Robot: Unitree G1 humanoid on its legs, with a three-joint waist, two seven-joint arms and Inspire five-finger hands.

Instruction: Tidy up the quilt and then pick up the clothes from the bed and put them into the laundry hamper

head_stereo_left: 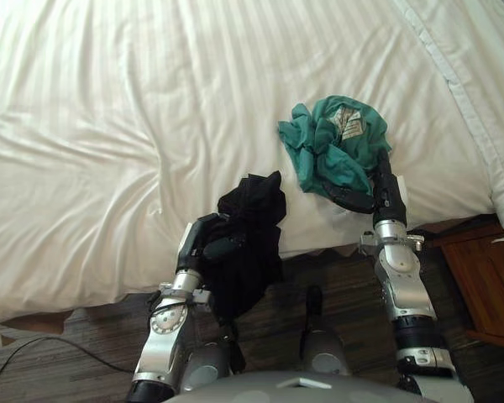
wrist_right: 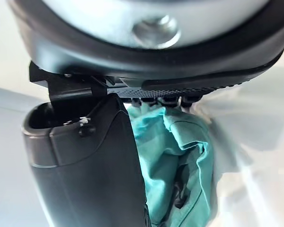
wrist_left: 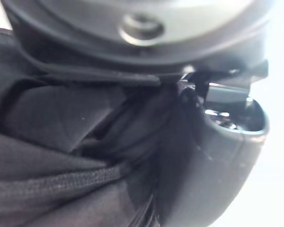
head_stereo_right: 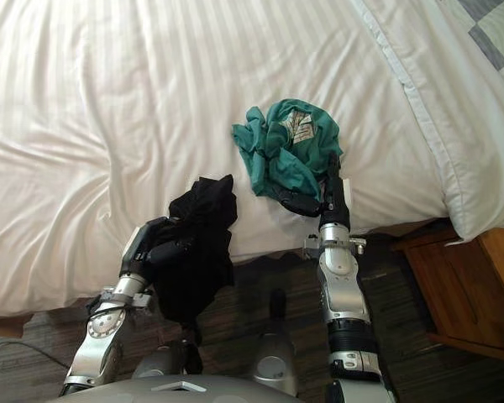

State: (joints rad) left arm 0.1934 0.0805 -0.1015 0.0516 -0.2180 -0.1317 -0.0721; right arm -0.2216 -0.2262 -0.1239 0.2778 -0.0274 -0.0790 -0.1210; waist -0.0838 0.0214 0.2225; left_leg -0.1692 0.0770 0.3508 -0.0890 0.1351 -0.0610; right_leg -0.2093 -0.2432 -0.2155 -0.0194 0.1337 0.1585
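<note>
Two garments lie near the front edge of a bed covered by a white quilt (head_stereo_left: 151, 101).

Left eye view: a black garment (head_stereo_left: 254, 206) hangs half over the mattress edge toward the floor (head_stereo_left: 59, 340). The left hand (head_stereo_left: 208, 242) is closed round it from the side. A teal garment (head_stereo_left: 328, 151) sits bunched on the quilt, to the right of the black one and apart from it. The right hand (head_stereo_left: 380, 189) rests against its near right edge. A wooden nightstand (head_stereo_left: 487, 277) stands to the right of that arm.

Right eye view: the layout is the same, with the left hand curled into the black cloth.

Left wrist view: black fabric with a stitched seam is pressed against the palm.

Right wrist view: teal cloth lies bunched just past the hand on the quilt. This hand is open and does not grip it yet.
</note>
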